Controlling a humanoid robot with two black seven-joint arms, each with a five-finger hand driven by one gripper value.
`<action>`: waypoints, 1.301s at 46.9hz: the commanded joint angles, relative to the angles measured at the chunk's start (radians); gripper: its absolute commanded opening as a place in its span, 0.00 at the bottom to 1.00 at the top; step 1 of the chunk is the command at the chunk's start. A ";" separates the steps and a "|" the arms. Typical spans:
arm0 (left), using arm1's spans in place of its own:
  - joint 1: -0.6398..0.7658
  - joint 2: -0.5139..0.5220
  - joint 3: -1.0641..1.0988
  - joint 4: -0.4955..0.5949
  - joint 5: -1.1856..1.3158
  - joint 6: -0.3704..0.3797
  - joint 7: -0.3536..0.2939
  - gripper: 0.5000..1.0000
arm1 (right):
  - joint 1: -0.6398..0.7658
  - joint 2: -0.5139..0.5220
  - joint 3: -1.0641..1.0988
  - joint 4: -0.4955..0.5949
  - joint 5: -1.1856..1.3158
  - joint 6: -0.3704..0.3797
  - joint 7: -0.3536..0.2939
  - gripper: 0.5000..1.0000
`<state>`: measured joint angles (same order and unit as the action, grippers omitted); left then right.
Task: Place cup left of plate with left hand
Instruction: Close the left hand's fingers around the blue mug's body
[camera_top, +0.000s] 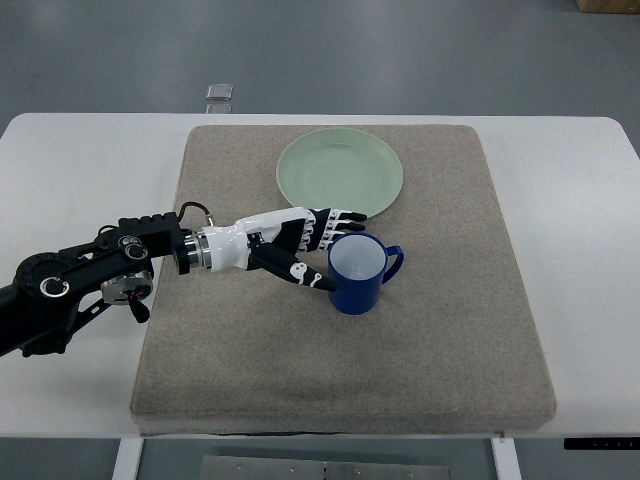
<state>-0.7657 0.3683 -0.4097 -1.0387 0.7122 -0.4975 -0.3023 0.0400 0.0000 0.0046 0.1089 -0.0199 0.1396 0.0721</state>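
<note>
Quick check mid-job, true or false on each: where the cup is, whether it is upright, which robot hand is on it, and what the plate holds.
1. The blue cup stands upright. True.
2. The cup sits left of the green plate. False: it is below the plate, nearer the robot.
3. The left robot hand is at the cup's left side. True.
4. The plate holds food. False: it is empty.
5. The cup's handle points right. True.
</note>
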 joint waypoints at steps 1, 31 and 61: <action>-0.001 -0.009 0.000 0.005 0.001 0.000 0.000 0.99 | 0.000 0.000 0.000 -0.002 0.000 0.000 0.000 0.87; 0.002 -0.068 0.008 0.031 0.001 0.000 0.000 0.99 | 0.000 0.000 0.000 0.000 0.000 0.000 0.000 0.87; -0.003 -0.138 0.015 0.112 0.000 0.014 0.000 0.97 | 0.000 0.000 0.000 0.000 0.000 0.000 0.000 0.87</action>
<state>-0.7649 0.2408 -0.3941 -0.9419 0.7129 -0.4901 -0.3022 0.0401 0.0000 0.0046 0.1088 -0.0199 0.1396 0.0721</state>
